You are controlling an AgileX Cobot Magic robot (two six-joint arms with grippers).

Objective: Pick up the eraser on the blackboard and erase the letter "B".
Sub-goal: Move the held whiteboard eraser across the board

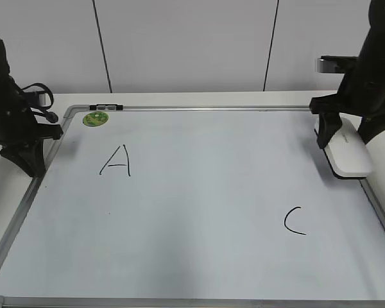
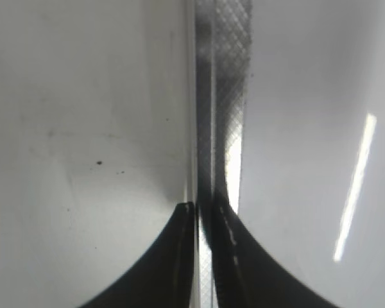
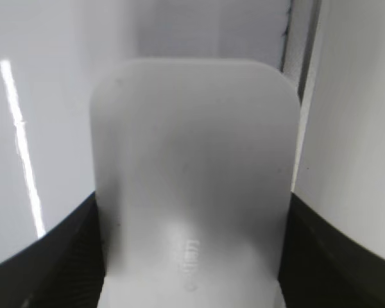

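Observation:
The white eraser [image 1: 350, 154] lies on the blackboard [image 1: 199, 205] against its right frame edge. My right gripper [image 1: 350, 136] straddles the eraser's far end. In the right wrist view the eraser [image 3: 192, 173] fills the space between the jaws of the right gripper [image 3: 192, 256], and both fingers press its sides. No letter "B" shows on the board; the middle of the board is blank. My left gripper [image 1: 27, 163] is at the board's left frame. In the left wrist view the left gripper [image 2: 205, 215] is shut on the frame strip [image 2: 221, 96].
A handwritten "A" [image 1: 117, 160] is at the board's upper left and a "C" [image 1: 295, 221] at its lower right. A round green sticker [image 1: 95, 119] sits in the top left corner, with a small dark clip [image 1: 106, 106] on the top frame.

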